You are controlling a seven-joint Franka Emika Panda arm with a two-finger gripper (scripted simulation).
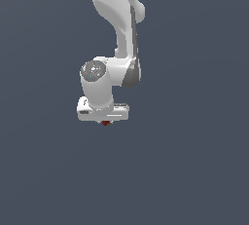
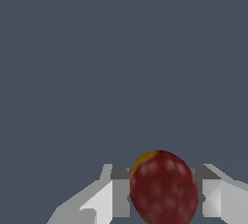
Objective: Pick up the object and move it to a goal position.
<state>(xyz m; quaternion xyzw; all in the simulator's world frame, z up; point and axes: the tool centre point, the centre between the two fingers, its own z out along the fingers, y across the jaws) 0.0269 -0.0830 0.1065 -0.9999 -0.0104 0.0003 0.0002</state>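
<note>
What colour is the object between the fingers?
Dark red, mottled, with a small orange-yellow patch: the object, clearest in the wrist view.

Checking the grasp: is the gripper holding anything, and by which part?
The gripper has the dark red object between its fingers, apparently clamped at its sides.

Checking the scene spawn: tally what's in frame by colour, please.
Dark red: 1, the roundish object with a small yellow-orange patch, sitting between the claw's fingers
White: 1, the robot arm with its claw
Total: 2, against a plain grey-blue background
</note>
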